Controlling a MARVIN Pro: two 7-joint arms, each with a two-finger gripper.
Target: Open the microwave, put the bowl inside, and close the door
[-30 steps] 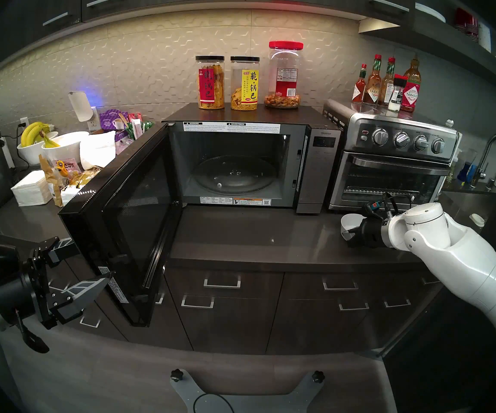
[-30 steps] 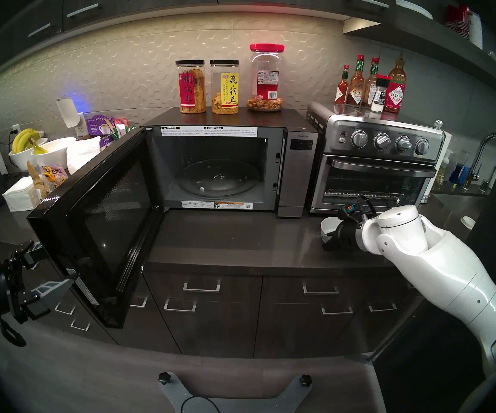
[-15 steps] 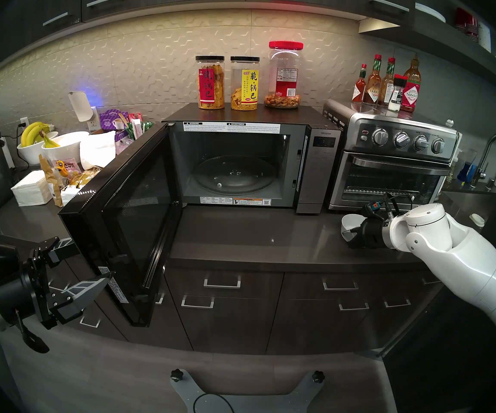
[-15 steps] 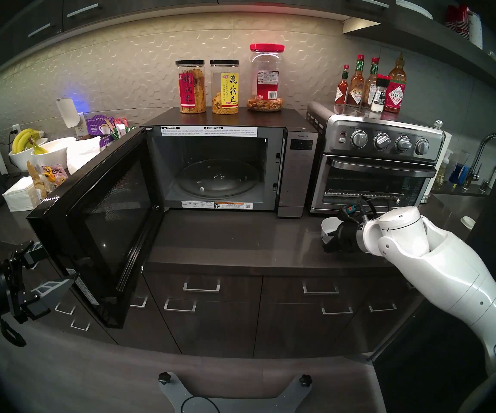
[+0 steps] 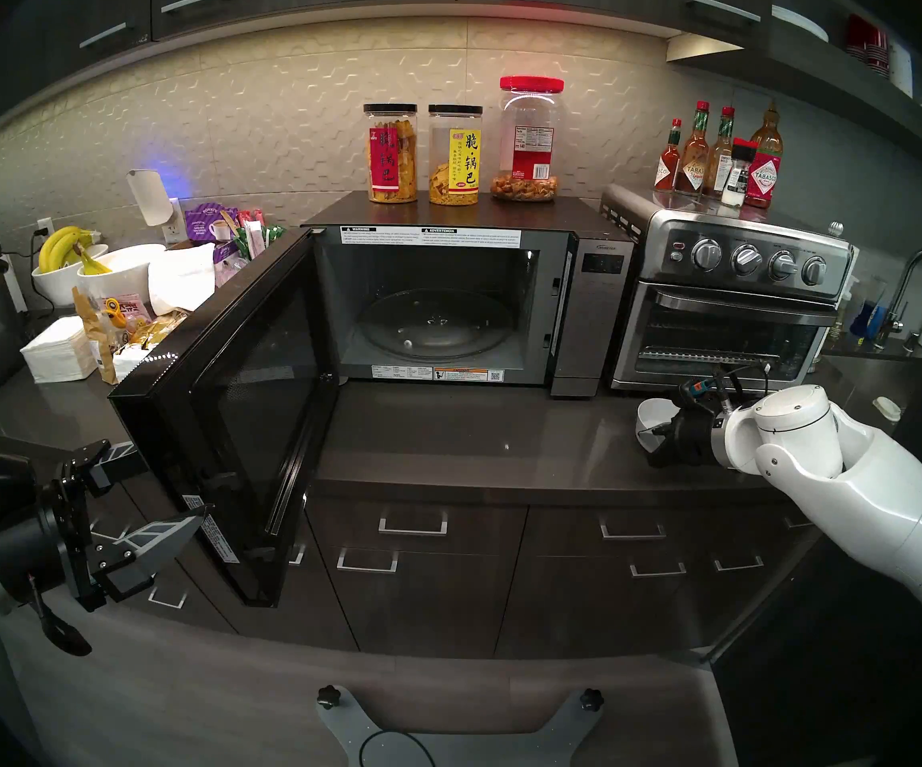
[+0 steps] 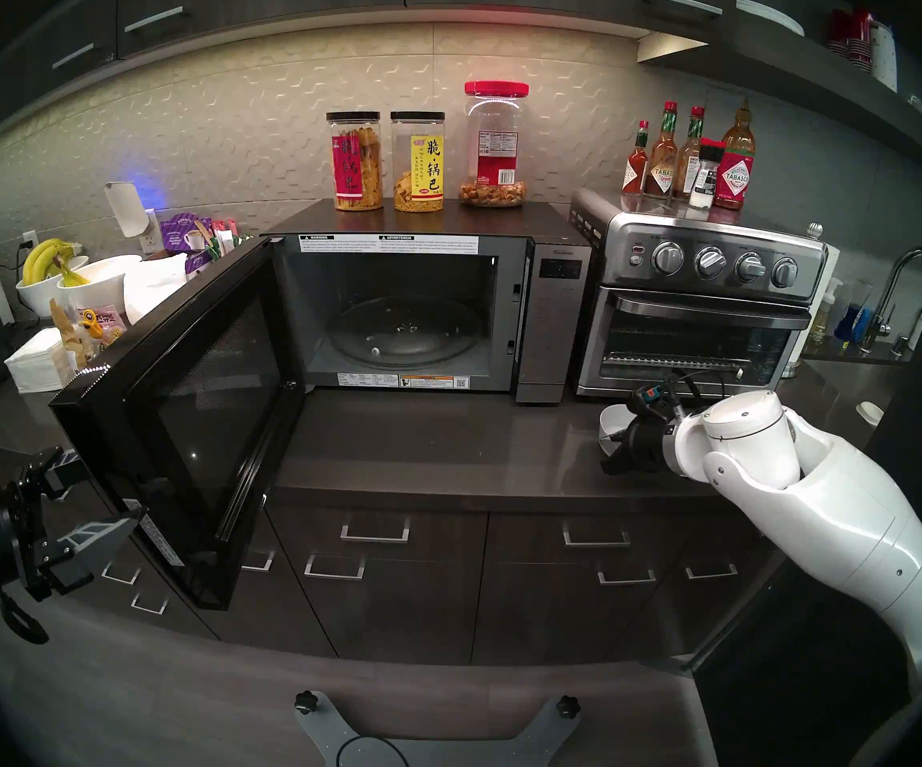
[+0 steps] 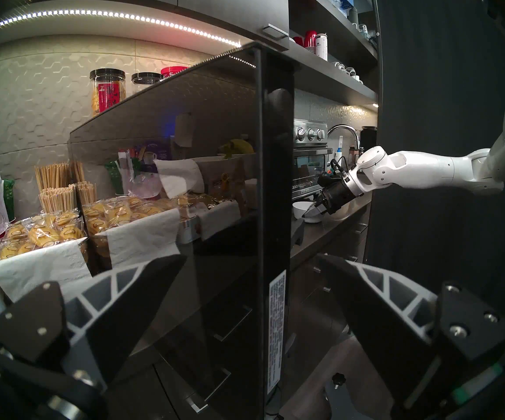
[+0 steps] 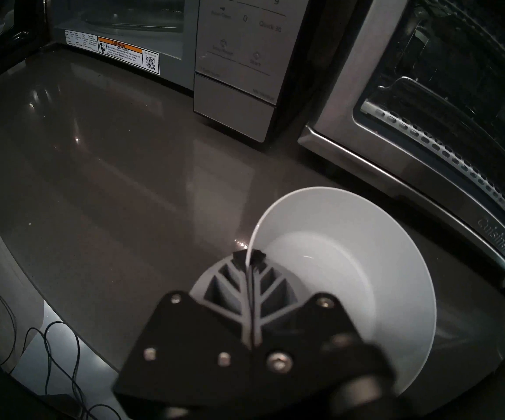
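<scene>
The black microwave [image 5: 447, 306] stands on the counter with its door [image 5: 226, 417] swung wide open to the left and its glass turntable [image 5: 436, 326] bare. The small white bowl [image 5: 651, 414] [image 8: 351, 258] is at the counter's right, in front of the toaster oven, and is tipped a little. My right gripper [image 5: 649, 431] [image 8: 249, 260] is shut on the bowl's near rim, one finger inside and one outside. My left gripper [image 5: 170, 481] [image 7: 252, 258] is open, its fingers on either side of the door's free edge without touching it.
A steel toaster oven [image 5: 724, 306] stands right of the microwave, just behind the bowl. Three jars [image 5: 453, 151] sit on the microwave. Sauce bottles [image 5: 719, 157] top the oven. Bananas in bowls, napkins and snacks [image 5: 93, 306] crowd the left counter. Bare countertop [image 5: 475, 434] lies before the microwave.
My right gripper has closed on the bowl's rim, and the wrist has shifted slightly. The left arm and the door have not moved.
</scene>
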